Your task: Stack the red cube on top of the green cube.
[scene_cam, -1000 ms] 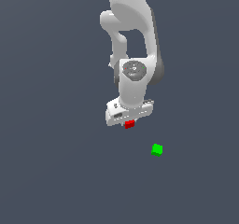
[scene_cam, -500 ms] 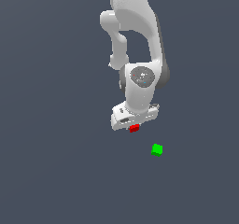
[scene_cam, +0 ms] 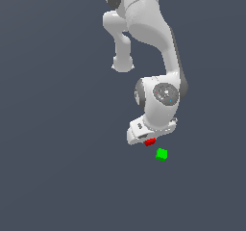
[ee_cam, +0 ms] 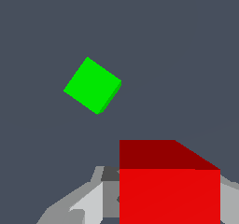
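Note:
My gripper (scene_cam: pixel 150 142) is shut on the red cube (scene_cam: pixel 150 142), held above the grey surface. In the wrist view the red cube (ee_cam: pixel 169 183) sits between my fingers (ee_cam: pixel 88 202), large and close. The green cube (scene_cam: pixel 162 154) lies on the surface just to the exterior view's right of the red cube and a little nearer the camera, close to it but apart. In the wrist view the green cube (ee_cam: pixel 92 85) shows whole and turned at an angle to the red one.
The plain dark grey surface (scene_cam: pixel 57 167) fills both views. The white arm (scene_cam: pixel 149 37) reaches down from the top of the exterior view.
My gripper has carried the red cube toward the exterior view's right and nearer the green cube. The green cube has not moved.

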`<action>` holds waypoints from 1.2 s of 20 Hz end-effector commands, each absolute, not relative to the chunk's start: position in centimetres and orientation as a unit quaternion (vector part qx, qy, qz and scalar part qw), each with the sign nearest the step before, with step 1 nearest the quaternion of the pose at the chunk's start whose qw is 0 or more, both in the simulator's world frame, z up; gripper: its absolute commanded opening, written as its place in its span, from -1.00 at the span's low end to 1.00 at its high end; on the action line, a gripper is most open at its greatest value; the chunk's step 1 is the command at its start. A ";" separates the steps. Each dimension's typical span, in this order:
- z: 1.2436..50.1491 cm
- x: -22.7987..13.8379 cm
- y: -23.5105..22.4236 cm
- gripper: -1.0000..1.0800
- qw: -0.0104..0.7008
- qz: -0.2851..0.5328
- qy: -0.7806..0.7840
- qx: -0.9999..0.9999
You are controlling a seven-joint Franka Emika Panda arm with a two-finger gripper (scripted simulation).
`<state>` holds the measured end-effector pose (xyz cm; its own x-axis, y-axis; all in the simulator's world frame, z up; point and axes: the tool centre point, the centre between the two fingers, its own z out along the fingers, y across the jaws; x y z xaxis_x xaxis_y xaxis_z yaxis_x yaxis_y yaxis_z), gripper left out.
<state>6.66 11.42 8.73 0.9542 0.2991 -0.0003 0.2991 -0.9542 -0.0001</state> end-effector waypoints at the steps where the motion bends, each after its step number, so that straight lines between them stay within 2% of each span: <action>1: 8.2 7.7 12.8 -1.00 0.000 0.000 -0.151 -0.989; 11: 6.7 10.4 16.5 -1.00 0.000 0.000 -0.151 -0.989; 23: 6.2 11.4 17.7 -1.00 0.000 0.000 -0.151 -0.988; 24: 6.2 11.4 17.7 0.92 0.000 0.000 -0.151 -0.988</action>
